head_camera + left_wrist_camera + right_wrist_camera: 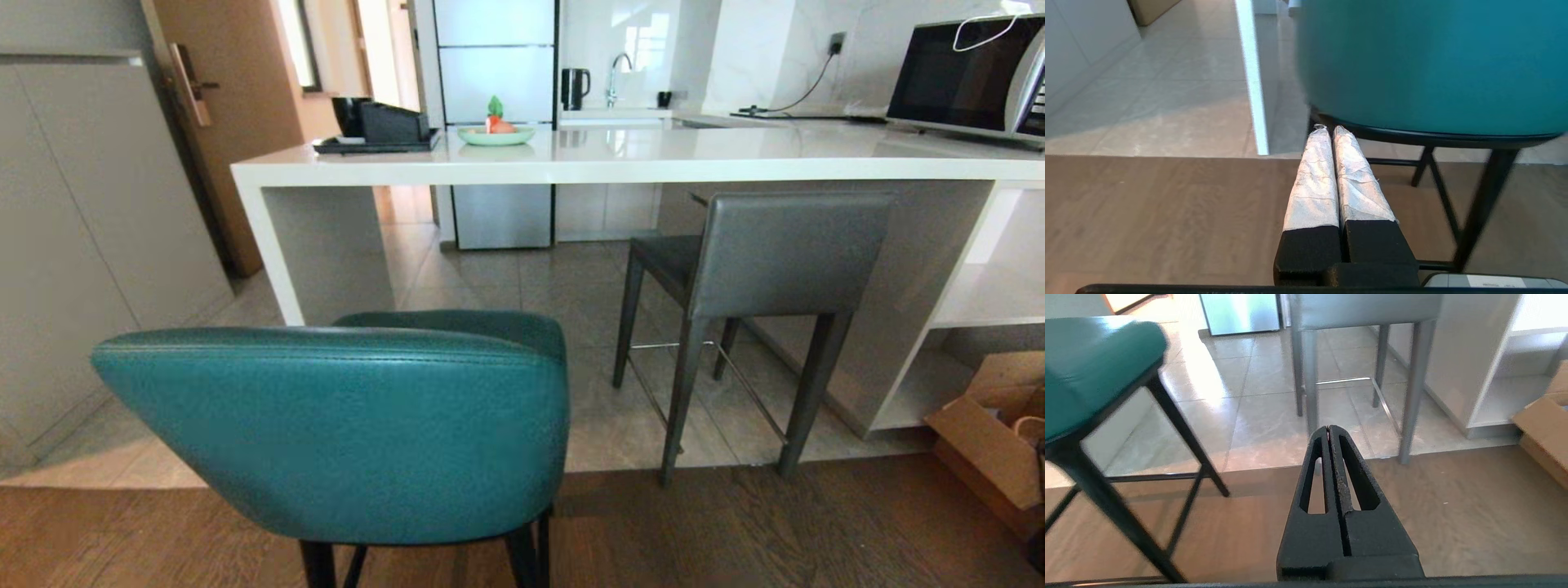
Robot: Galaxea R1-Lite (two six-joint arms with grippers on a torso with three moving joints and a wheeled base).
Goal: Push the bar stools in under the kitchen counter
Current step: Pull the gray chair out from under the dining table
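The kitchen counter point(620, 159) runs straight ahead of me, its white surface overhanging open legroom, so that's where both stools belong. The grey stool point(759, 269) sits ahead of my right gripper point(1329, 428), seat already mostly tucked under. The teal stool point(351, 425) is right in front of me on the wood floor, well short of the counter, so I'd say it's next. My left gripper point(1329, 130) is pressed together, tips right at the seat's black rim, good for a blunt shove. Right gripper's also closed, holding nothing. No readable labels anywhere.
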